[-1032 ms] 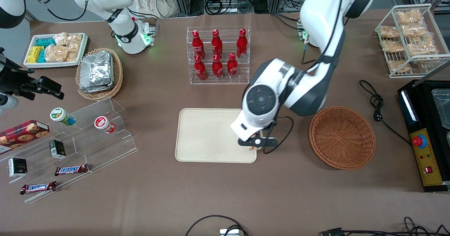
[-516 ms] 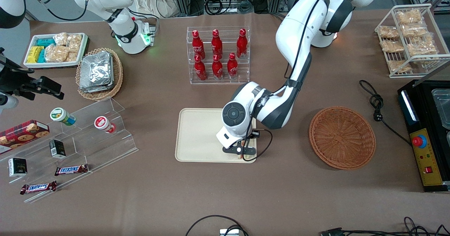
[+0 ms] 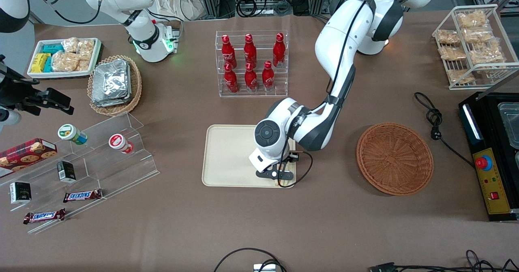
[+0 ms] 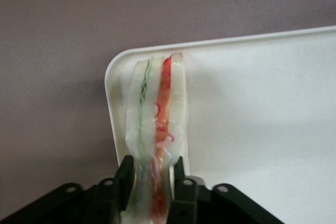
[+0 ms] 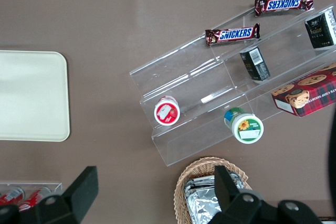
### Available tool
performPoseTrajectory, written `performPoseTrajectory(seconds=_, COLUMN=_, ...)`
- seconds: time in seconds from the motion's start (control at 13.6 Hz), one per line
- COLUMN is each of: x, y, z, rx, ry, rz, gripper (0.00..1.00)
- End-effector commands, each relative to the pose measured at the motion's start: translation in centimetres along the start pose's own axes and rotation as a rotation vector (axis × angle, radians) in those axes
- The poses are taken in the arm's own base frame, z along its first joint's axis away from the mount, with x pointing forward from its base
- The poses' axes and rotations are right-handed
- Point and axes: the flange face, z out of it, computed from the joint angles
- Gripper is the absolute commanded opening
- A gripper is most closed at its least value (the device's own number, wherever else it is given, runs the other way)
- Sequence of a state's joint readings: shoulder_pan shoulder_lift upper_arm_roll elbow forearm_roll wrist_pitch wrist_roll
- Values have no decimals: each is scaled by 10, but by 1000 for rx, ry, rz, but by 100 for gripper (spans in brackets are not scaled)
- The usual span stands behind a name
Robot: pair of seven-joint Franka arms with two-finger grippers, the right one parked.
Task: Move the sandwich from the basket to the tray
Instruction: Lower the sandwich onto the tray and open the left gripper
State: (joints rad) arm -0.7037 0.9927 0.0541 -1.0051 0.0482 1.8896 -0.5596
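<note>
My left gripper [image 3: 279, 176] [image 4: 151, 174] is shut on the sandwich [image 4: 156, 119], a clear-wrapped wedge of pale bread with green and red-orange filling. The black fingers [image 4: 125, 174] pinch its wrap from both sides. It stands edge-up on the cream-beige tray [image 3: 231, 156] [image 4: 262, 108], at the tray's corner nearest the front camera and nearest the basket. In the front view only a sliver of the sandwich [image 3: 277, 177] shows under the wrist. The reddish-brown wicker basket [image 3: 394, 157] sits beside the tray toward the working arm's end and holds nothing.
A clear rack of red bottles [image 3: 251, 63] stands farther from the camera than the tray. A tan basket with foil packs [image 3: 114, 84], a white snack tray [image 3: 65, 57] and an acrylic shelf [image 3: 93, 158] lie toward the parked arm's end. A wire rack [image 3: 472, 45] and black appliance [image 3: 492, 150] flank the basket.
The arm carried the sandwich from the tray's edge beside the basket to over the tray's near corner and lowered it. Its upper links swung back. The grip stayed shut.
</note>
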Motion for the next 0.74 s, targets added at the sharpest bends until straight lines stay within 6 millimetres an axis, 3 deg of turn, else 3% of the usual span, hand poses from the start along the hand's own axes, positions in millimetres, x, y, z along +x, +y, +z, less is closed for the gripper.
performPoseTrajectory(seconds=0.0, x=-3, y=2, z=2, rx=4, ry=39, rz=-25, gripper=100)
performPoseTrajectory(seconds=0.15, x=-2, y=-3, z=-13, rx=-12, ry=54, rz=-34, gripper=100)
performPoseTrajectory(seconds=0.29, x=-5, y=-20, z=-44, rx=-70, ry=78, rz=-63, gripper=100)
performPoseTrajectory(seconds=0.52, x=0, y=-87, z=-106, rx=-189, ry=106, rz=-192, gripper=100)
performPoseTrajectory(seconds=0.66, x=7, y=-143, z=-153, rx=-222, ry=142, rz=-265, gripper=100)
